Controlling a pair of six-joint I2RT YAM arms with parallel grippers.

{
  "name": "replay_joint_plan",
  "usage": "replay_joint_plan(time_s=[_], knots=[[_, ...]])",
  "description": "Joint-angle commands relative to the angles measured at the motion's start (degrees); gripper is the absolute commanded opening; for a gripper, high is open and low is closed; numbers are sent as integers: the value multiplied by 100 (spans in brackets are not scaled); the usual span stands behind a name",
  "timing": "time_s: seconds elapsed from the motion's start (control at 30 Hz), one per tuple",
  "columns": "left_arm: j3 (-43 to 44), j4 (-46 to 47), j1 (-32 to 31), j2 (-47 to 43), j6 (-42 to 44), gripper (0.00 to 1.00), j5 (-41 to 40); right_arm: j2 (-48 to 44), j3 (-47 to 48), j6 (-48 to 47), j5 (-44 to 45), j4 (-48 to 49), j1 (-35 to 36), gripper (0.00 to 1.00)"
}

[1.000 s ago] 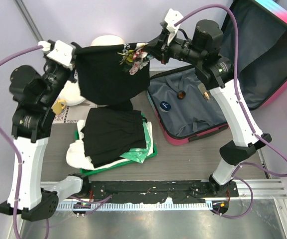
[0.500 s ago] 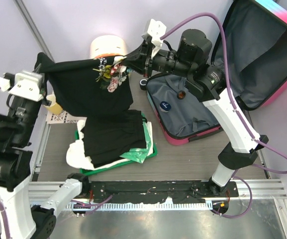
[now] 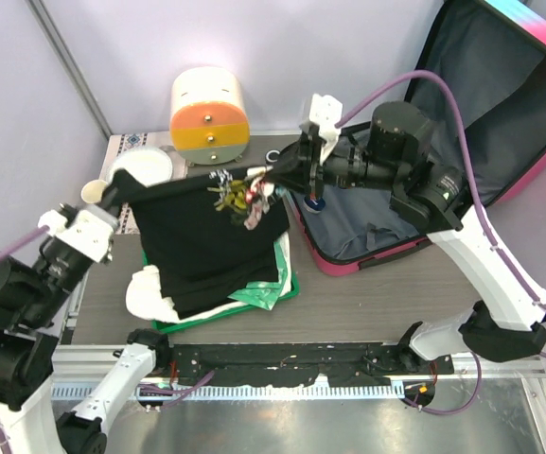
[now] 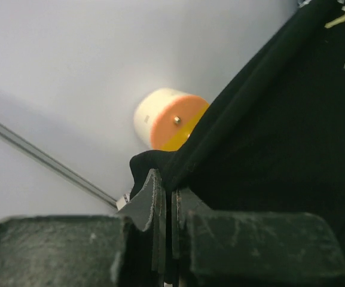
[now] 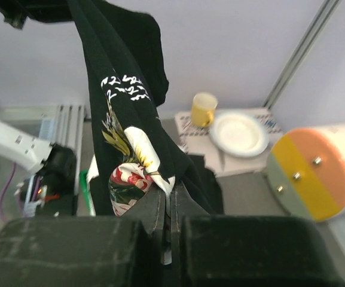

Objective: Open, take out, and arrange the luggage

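At right, luggage (image 3: 500, 104) open rightward, left tool (image 4: 166, 182) and right tool (image 5: 168, 194) clamping shirt (image 3: 202, 236)

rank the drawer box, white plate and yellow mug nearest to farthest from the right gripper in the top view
1. Round drawer box, just back-left of the right gripper, which pinches the black shirt.
2. White plate, farther left.
3. Yellow mug, far left, beyond the plate.
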Motion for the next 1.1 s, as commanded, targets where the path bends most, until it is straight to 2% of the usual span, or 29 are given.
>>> replay_joint_plan(time_s=[0.0,0.2,0.33,0.43,0.63,0.77,0.83,0.9,0.93,0.97,1.0,1.03,1.07], knots=[[-47,-1099,65,-521,523,0,253,-577,-731,57,116,-218,-82,1],[-73,-1507,65,-689,418,0,368,-632,-1127,242,37,-280,-82,1],[-633,-1472,56,-663,452,0,334,-280,-1197,190,256,-298,-108,1],[-1309,-1078,56,-566,505,0,-333,114,-1303,-47,415,-307,-187,1],[-2522,46,65,-22,944,0,-1501,1091,-864,-48,591,-395,-424,1],[-3271,898,65,338,1243,0,-1530,1898,-618,57,688,-421,-661,1],[-3552,1041,56,584,1305,0,-1574,2137,-513,101,827,-430,-741,4],[-3571,945,56,1041,1253,6,-1574,2443,-477,119,951,-447,-794,13],[-3528,875,56,1191,1244,20,-1565,2524,-442,137,978,-465,-820,20],[-3475,657,56,1331,1218,33,-1531,2577,-433,232,960,-491,-838,51],[-3405,550,56,1620,1104,46,-1530,2673,-424,312,960,-518,-847,63],[-3204,410,56,1727,1077,64,-1521,2691,-398,391,969,-535,-855,72],[-3072,174,56,1850,1016,71,-1495,2683,-380,635,1021,-527,-873,86]])
